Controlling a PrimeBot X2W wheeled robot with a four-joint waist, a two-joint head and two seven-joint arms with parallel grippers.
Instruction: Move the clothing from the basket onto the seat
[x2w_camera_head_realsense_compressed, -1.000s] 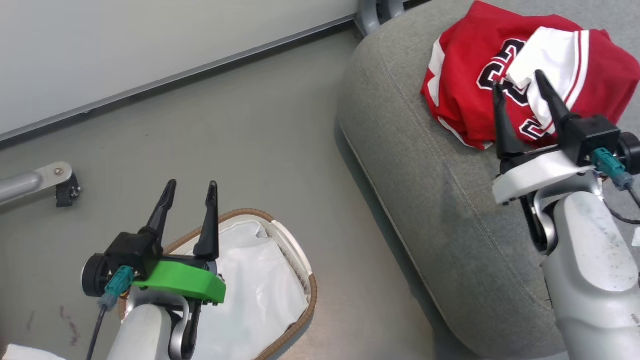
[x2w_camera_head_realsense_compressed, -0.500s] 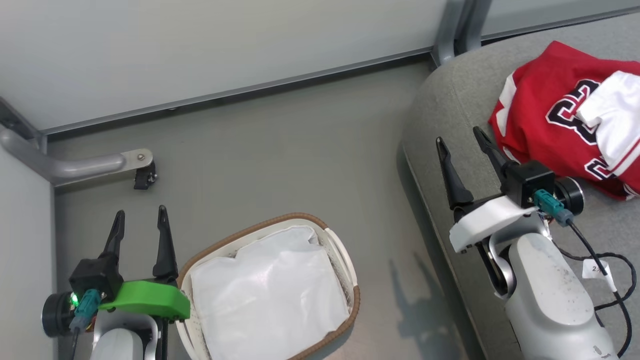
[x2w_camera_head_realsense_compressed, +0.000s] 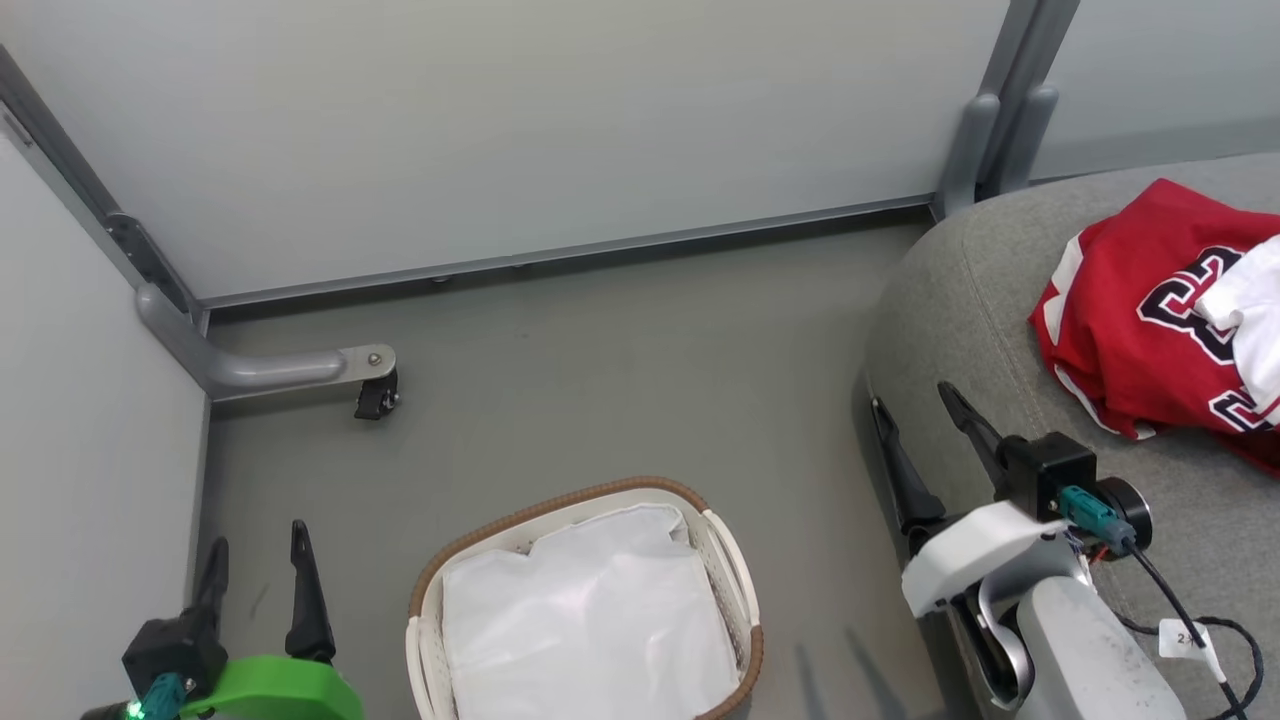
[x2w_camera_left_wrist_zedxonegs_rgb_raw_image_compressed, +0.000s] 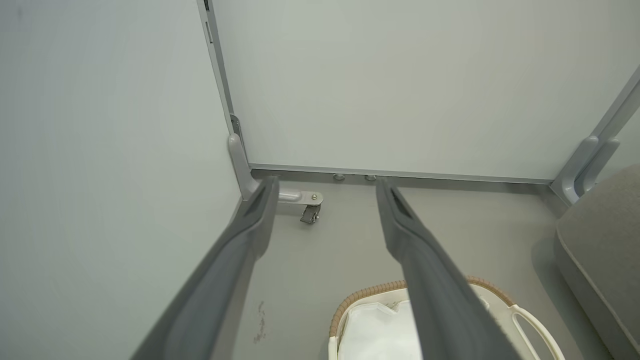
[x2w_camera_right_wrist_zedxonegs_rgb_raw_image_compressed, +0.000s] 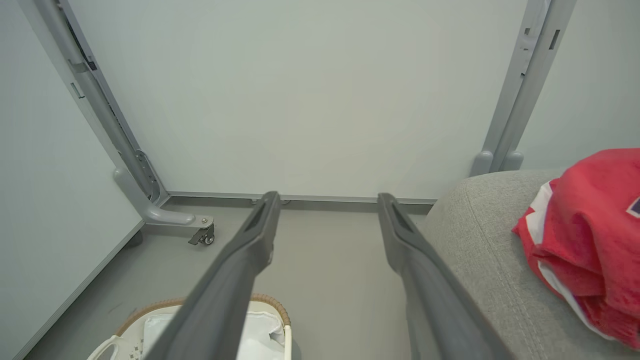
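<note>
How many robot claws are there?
2. The left gripper is at the lower left of the head view, open, left of the basket. The right gripper, open too, is at the edge of the seat, apart from the red clothing.

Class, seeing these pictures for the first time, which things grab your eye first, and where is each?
The bright red sports clothing with white panels and black numerals stands out most, heaped on the large grey fabric seat at the right. Next comes the small oval white plastic basket with a brown woven rim, on the floor at lower centre, holding a plain white sheet.
</note>
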